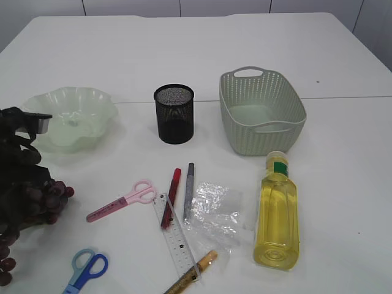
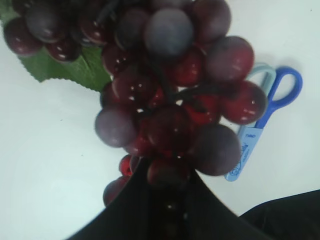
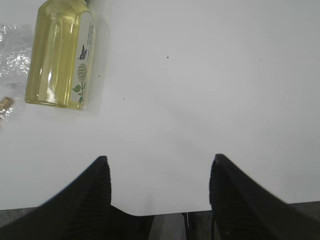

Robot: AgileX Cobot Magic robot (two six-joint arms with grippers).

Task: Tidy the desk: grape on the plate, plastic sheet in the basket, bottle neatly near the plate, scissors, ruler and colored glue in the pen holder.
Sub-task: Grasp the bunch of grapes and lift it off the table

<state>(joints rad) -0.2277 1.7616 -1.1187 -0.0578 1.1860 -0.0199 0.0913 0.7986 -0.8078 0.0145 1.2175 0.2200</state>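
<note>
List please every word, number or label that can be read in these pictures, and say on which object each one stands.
None can be read with certainty.
Bottle: label with drawn butterfly and flowers, print too small.
Bottle neck: green label, blurred.
Blue scissors: marking on the handle, too blurred.
Ruler: scale marks, numbers too small.
Pink scissors: no legible text.

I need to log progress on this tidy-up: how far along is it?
Nothing is placed yet. In hand: the left gripper is closed on the grape bunch, not yet at the plate. Left: plastic sheet, bottle, pink scissors, blue scissors, ruler, red marker, grey marker, gold pen; basket and pen holder look empty.
</note>
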